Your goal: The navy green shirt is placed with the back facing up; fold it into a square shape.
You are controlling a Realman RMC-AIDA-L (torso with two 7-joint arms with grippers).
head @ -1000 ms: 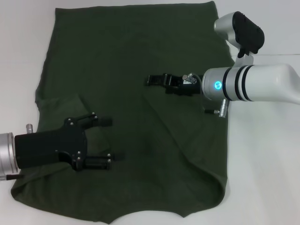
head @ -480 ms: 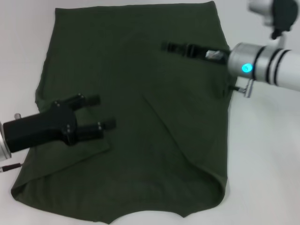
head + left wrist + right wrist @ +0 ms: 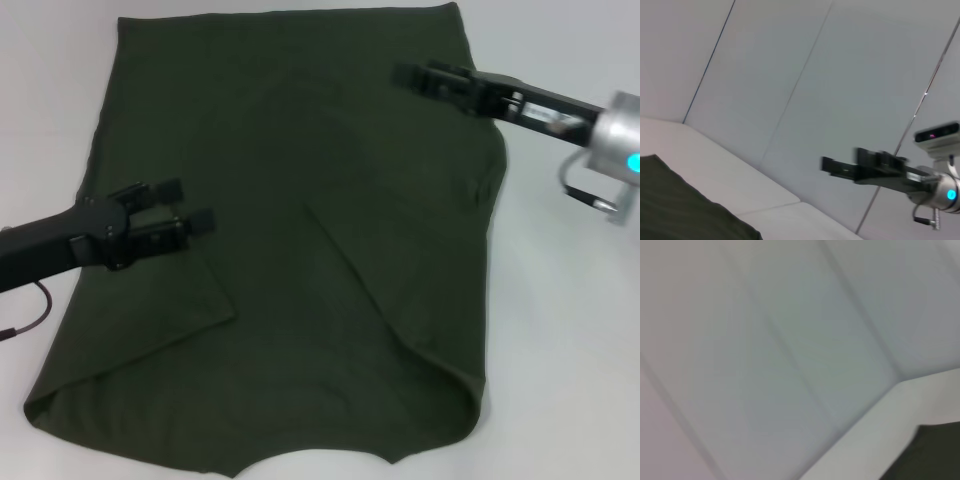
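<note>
The navy green shirt lies flat, back up, on the white table, both sleeves already folded in over the body; its long axis runs near to far, the straight hem at the far edge. Over the last second both arms have drawn back toward their sides; the left gripper, fingers spread and empty, hangs over the left fold; farther off, the right gripper, empty, fingers apart, has lifted over the far right corner. Likely next: folding along the length.

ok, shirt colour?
Plain dark olive green shirt, no print showing; clearest in the head view.
</note>
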